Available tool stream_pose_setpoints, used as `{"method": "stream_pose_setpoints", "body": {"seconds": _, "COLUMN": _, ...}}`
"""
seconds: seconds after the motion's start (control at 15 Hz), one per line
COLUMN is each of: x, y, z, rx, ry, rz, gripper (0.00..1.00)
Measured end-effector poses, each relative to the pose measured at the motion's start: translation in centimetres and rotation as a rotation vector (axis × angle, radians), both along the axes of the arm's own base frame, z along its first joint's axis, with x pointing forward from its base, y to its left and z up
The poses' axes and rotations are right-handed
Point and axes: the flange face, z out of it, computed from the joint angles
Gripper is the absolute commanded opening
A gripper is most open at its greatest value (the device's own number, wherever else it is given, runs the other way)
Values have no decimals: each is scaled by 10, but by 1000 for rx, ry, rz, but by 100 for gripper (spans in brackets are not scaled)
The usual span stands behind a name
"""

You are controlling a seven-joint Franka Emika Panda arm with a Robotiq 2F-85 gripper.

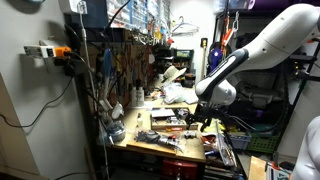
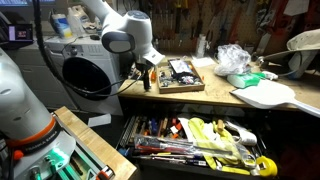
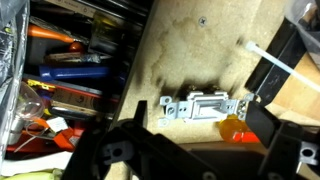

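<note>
In the wrist view a white light switch (image 3: 205, 106) with a metal mounting strap lies flat on the wooden bench top (image 3: 190, 55). My gripper (image 3: 198, 116) is open just above it, with one dark finger on each side of the switch and neither touching it. A translucent orange piece (image 3: 232, 130) lies beside the switch, against the right-hand finger. In both exterior views the gripper (image 1: 200, 118) (image 2: 148, 75) points down at the bench edge.
An open drawer full of hand tools (image 3: 60, 80) (image 2: 190, 140) is below the bench edge. A thin white strip (image 3: 270, 60) lies on the bench. A shallow tray of parts (image 2: 180, 75), a plastic bag (image 2: 235, 60) and a white dustpan (image 2: 265, 95) are farther along.
</note>
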Motion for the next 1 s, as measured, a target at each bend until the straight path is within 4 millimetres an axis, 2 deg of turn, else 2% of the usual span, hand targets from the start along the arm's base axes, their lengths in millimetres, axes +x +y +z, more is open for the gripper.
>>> {"method": "stream_pose_setpoints", "body": {"seconds": 0.47, "x": -4, "y": -5, "z": -4, "rx": 36, "ry": -19, "rz": -17, "gripper": 100}}
{"method": "stream_pose_setpoints", "body": {"seconds": 1.0, "x": 1, "y": -7, "z": -9, "rx": 35, "ry": -11, "rz": -18, "gripper": 100}}
